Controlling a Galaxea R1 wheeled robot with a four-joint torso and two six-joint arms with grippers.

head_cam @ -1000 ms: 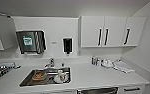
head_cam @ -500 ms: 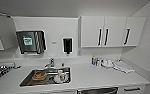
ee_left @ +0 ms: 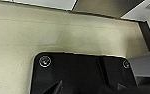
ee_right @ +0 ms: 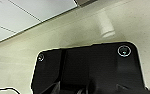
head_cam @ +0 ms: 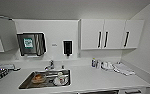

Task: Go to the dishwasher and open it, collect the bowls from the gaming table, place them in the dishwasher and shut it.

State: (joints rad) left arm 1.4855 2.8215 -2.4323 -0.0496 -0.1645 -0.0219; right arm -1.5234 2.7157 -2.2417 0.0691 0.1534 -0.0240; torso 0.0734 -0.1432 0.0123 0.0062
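Note:
I face a white kitchen counter point(head_cam: 96, 77) with a steel sink point(head_cam: 47, 79) set into it. A dark strip point(head_cam: 98, 92) under the counter's front edge may be the top of the dishwasher. In the left wrist view a flat grey panel point(ee_left: 108, 7) stands between white cabinet doors point(ee_left: 41, 3) above a pale floor; it looks like the dishwasher front, and it is closed. The right wrist view looks over the same pale floor toward white doors point(ee_right: 33, 12). The bowls and the gaming table are out of view. In both wrist views the dark wrist plates cover where the fingers are.
White wall cabinets point(head_cam: 108, 33) with dark handles hang at the upper right. A paper-towel dispenser point(head_cam: 31, 44) and a dark soap dispenser point(head_cam: 67, 47) are on the wall. Dishes lie in the sink; small bottles point(head_cam: 95, 63) and a white cloth point(head_cam: 122, 69) sit on the right.

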